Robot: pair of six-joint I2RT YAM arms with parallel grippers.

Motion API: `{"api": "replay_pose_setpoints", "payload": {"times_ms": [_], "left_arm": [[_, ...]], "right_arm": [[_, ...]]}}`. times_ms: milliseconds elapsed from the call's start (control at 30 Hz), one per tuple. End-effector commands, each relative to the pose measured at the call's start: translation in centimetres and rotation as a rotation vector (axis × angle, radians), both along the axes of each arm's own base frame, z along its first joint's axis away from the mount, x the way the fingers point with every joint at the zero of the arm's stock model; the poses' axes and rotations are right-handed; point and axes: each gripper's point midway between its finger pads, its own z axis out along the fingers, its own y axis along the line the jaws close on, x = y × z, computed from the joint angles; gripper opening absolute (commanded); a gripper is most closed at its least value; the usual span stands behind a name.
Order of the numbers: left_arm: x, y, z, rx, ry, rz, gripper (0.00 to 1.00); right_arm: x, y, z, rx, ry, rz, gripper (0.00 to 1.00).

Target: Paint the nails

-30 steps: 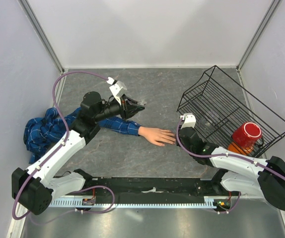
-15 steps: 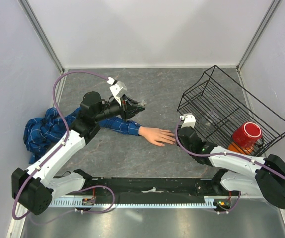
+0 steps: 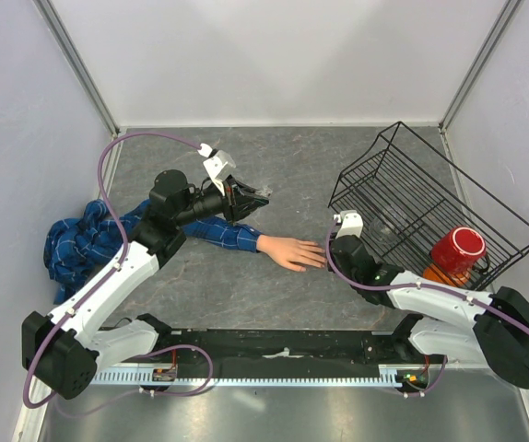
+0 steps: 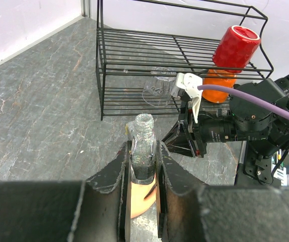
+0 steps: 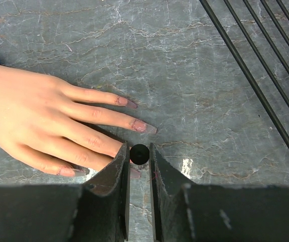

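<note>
Little has shifted over the last second; the left arm holds still while the right has sunk slightly, so the painting may be going on in small movements. Nearest the bases, the right arm [image 3: 430, 295] keeps its jaws pinched on a small black round cap [image 5: 140, 154], probably the brush handle seen end-on. It sits just beside the fingertips of the pale mannequin hand [image 5: 39, 121]. The nails [image 5: 140, 126] show a faint pinkish tint, though whether fresh coats are on them cannot be told. The hand lies palm down on the bench [image 3: 283, 166], its blue plaid sleeve [image 3: 85, 241] trailing to the left wall. Beyond it the left arm [image 3: 131, 262] holds its jaws clamped on a small uncapped bottle [image 4: 143, 146] with a glittery neck, upright and ready for the next dip. The bench is grey veined stone; at the right stands a black wire rack [image 4: 100, 60] with a clear glass [image 4: 157, 89] and a red mug [image 3: 457, 249] set over something orange [image 4: 220, 85]. Pale plain walls [image 3: 274, 55] close the cell.
</note>
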Motion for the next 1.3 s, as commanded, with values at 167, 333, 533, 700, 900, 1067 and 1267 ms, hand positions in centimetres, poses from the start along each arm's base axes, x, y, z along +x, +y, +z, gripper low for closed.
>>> {"api": "replay_pose_setpoints", "payload": {"times_ms": [167, 333, 533, 700, 900, 1067, 1267], "left_arm": [[0.3, -0.2, 2.4, -0.056, -0.035, -0.01, 0.02], [0.3, -0.2, 2.4, -0.056, -0.034, -0.011, 0.02], [0.3, -0.2, 2.4, -0.056, -0.032, -0.011, 0.02], [0.3, -0.1, 2.4, -0.057, -0.034, -0.011, 0.02], [0.3, -0.2, 2.4, -0.057, -0.031, -0.013, 0.02], [0.3, -0.2, 2.4, -0.057, -0.029, -0.014, 0.02], [0.3, -0.2, 2.4, -0.059, -0.029, -0.016, 0.02]], "right_arm": [[0.6, 1.1, 1.8, 0.055, -0.053, 0.037, 0.0], [0.6, 1.1, 1.7, 0.056, -0.055, 0.036, 0.0], [0.6, 1.0, 1.6, 0.055, -0.051, 0.023, 0.0], [0.5, 0.5, 1.1, 0.043, -0.026, -0.008, 0.0], [0.4, 0.0, 1.0, 0.041, -0.022, -0.036, 0.0], [0.2, -0.4, 0.7, 0.035, -0.01, -0.055, 0.0], [0.3, -0.6, 0.6, 0.027, -0.01, -0.068, 0.0]]}}
